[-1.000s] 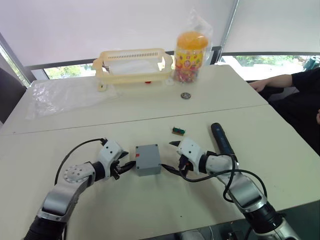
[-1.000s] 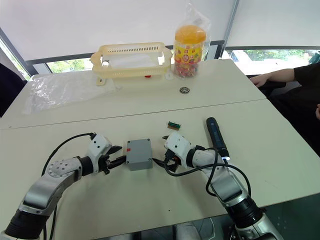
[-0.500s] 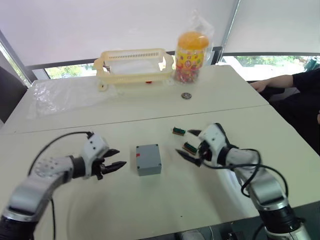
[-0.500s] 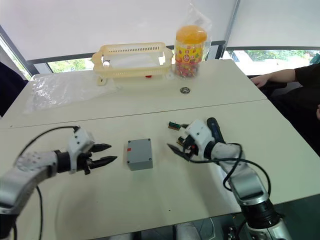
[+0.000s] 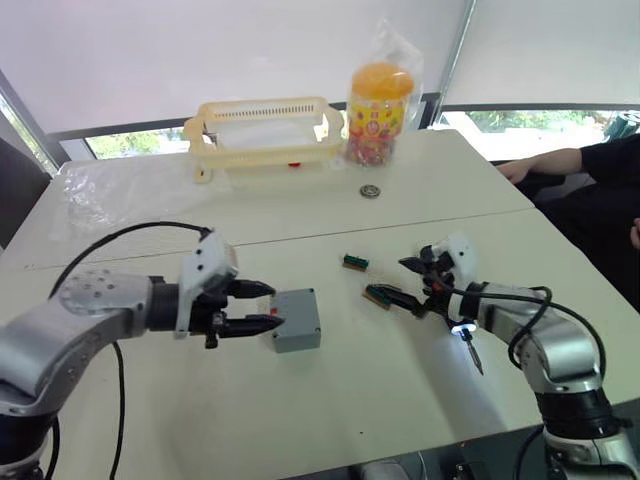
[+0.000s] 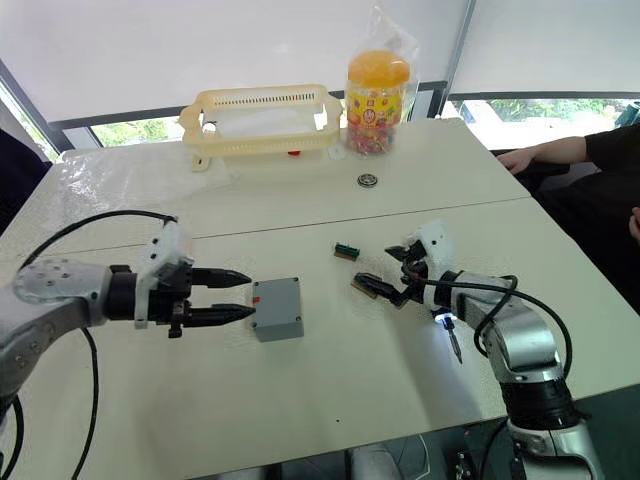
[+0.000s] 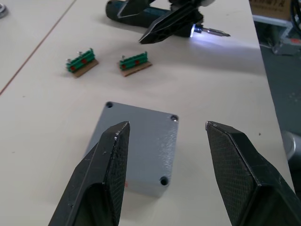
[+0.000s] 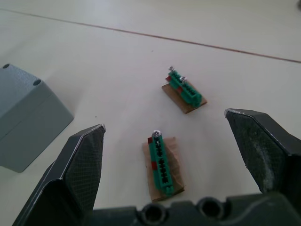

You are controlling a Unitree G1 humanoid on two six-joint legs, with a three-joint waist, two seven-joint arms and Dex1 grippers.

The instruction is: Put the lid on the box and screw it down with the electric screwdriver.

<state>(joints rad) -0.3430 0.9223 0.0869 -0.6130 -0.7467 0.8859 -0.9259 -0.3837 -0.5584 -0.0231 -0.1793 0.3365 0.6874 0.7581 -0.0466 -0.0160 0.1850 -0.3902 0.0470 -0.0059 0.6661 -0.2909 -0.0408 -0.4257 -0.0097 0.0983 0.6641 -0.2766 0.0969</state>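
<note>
Left gripper (image 5: 262, 306) hovering just beside the box (image 5: 297, 319), on its left, fingers spread apart and gripping nothing, tips pointing at the box's near side. Box sitting on the worktop (image 5: 330, 400) with the lid (image 7: 141, 141) lying flat on top, screw holes showing at the corners, a small red mark on the side facing the left gripper.

Right gripper (image 5: 412, 282) hanging low over the worktop to the right of the box, well apart from it, fingers splayed wide and carrying nothing. Lying just under and ahead of this gripper, a small green terminal block (image 8: 161, 165) on a brown base; a second green terminal block (image 8: 185, 92) resting a little farther off, toward the far side of the worktop. Electric screwdriver (image 5: 468, 344) lying on the worktop beside the right gripper, its tip light glowing white and the thin bit pointing toward the near edge, untouched by either gripper.

Farther back, standing near the window: a yellow plastic basket (image 5: 265, 128), a candy jar (image 5: 380, 100) with an orange lid inside a clear bag, and a small round metal part (image 5: 371, 190) in front of it. A sheet of clear plastic (image 5: 110, 190) spreading at the far left. A person's arm (image 5: 560, 160) resting at the far right corner.
</note>
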